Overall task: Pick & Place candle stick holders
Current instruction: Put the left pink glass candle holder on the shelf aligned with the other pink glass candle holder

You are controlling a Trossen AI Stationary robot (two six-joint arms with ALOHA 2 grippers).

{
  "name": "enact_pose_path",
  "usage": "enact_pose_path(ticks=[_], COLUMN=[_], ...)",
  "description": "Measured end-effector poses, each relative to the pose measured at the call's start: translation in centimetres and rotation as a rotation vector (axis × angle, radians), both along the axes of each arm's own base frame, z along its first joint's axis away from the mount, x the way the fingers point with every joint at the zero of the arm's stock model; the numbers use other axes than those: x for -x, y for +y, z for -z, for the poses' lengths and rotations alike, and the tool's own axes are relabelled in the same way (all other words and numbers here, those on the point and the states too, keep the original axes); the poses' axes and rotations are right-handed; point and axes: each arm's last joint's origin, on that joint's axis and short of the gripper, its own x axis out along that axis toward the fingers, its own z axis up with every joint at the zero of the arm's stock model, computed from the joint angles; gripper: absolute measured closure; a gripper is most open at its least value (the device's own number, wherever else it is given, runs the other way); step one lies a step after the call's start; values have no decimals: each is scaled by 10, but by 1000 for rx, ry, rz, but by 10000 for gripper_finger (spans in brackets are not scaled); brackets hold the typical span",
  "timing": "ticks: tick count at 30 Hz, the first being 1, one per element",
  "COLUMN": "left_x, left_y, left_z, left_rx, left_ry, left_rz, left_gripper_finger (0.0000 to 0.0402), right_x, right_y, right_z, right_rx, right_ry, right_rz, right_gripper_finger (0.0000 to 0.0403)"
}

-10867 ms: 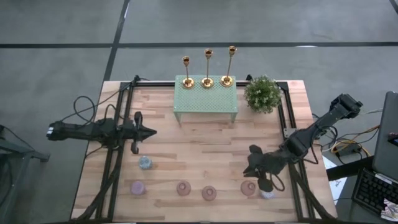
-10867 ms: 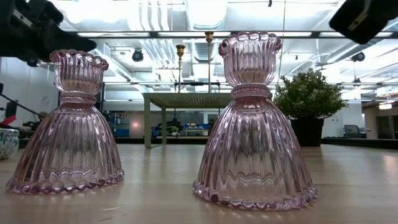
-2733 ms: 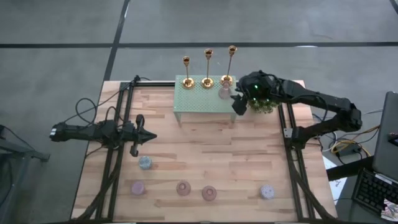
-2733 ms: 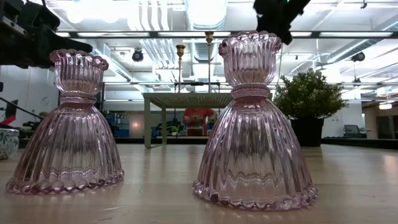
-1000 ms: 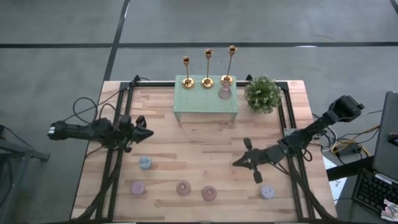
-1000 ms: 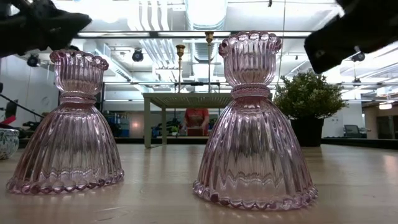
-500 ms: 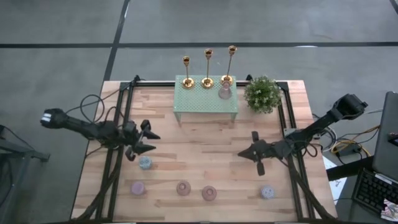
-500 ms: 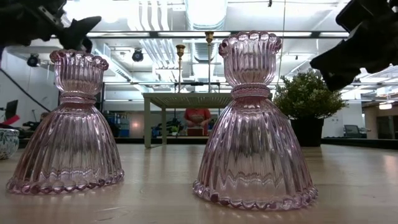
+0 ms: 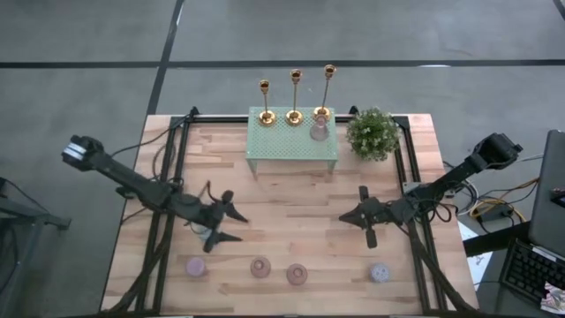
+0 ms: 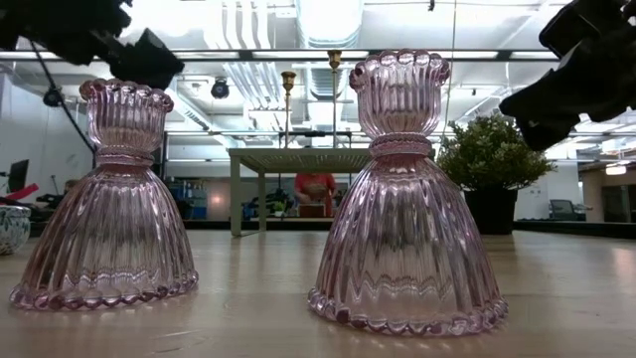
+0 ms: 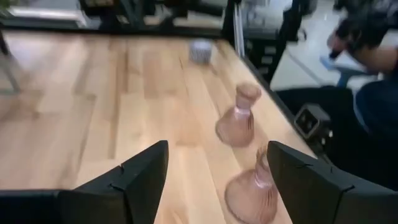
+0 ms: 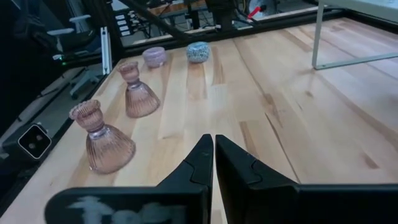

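Since half a second ago our left gripper [image 9: 231,223] has swung in over the near part of the table [image 9: 291,194], fingers spread wide and empty, while our right gripper [image 9: 364,215] has barely shifted, its fingers pressed together on nothing. Three gold candlesticks [image 9: 295,92] stand along the far edge of the green stand [image 9: 291,141], with a pink glass holder [image 9: 318,129] beside the rightmost one. More pink holders [image 9: 259,267] sit in a row near the front edge. We judge the main risk is a sweeping finger toppling one of these, since they stand close together and look top-light.
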Motion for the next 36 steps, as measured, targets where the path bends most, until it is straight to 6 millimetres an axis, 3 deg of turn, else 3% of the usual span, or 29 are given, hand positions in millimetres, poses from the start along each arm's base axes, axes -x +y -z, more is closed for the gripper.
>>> enact_pose_path(ticks=[5, 20, 36], left_x=[-16, -45, -75], left_y=[-23, -62, -84], left_z=[3, 42, 45], left_rx=[-27, -77, -49], left_ry=[72, 287, 317], left_rz=[74, 98, 126], left_gripper_finger=[124, 124, 125], right_x=[1, 2, 2], right_y=[-1, -2, -3], right_z=[3, 4, 5], right_rx=[-16, -12, -2], right_ry=[7, 10, 13], right_rz=[22, 31, 56], right_gripper_finger=[390, 390, 390])
